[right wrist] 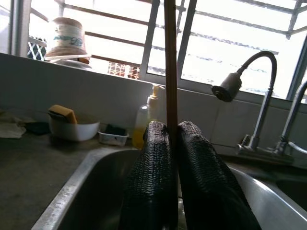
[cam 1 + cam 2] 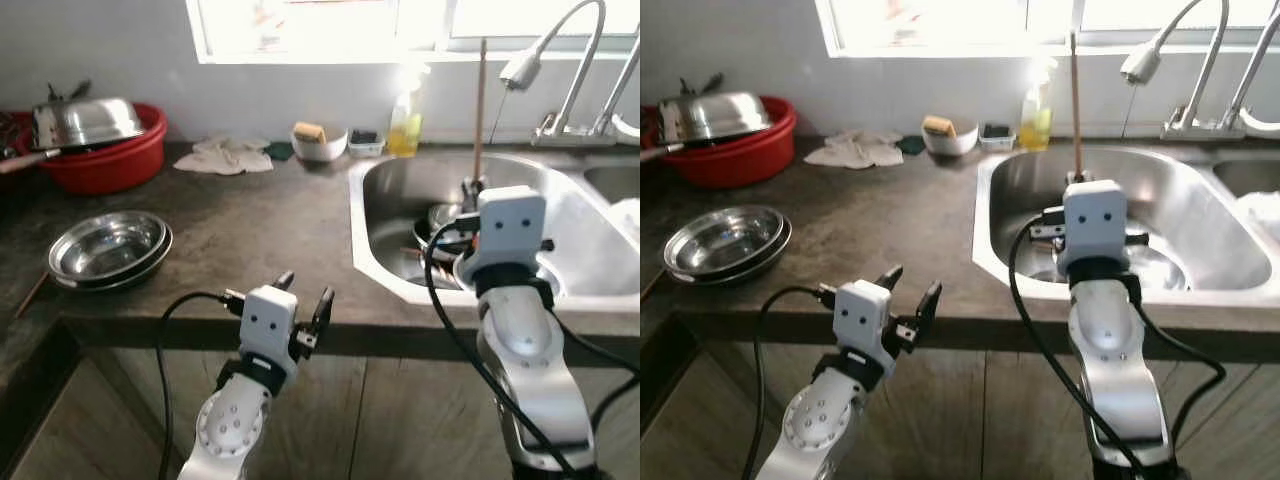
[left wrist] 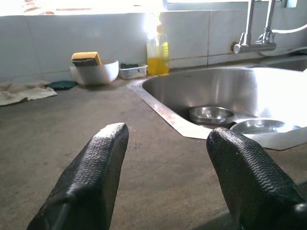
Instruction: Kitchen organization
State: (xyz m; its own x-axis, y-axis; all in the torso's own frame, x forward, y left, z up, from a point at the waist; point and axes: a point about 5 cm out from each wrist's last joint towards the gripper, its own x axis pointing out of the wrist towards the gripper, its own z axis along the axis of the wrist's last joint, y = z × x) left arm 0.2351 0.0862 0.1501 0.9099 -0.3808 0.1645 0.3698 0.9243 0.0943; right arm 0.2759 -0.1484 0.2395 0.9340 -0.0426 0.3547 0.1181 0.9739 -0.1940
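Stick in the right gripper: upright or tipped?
Upright. The wooden stick rises straight from between the right gripper fingers, which are shut on it, over the sink.

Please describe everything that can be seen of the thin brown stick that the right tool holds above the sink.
The stick is thin, straight and brown, and looks like wood, perhaps a chopstick. It stands almost upright over the steel sink, rising past the window sill behind. The right tool is shut on it, with the two black fingers pressing it from both sides near its lower part. Its lower end is hidden by the fingers, so I cannot tell whether it touches anything in the sink.
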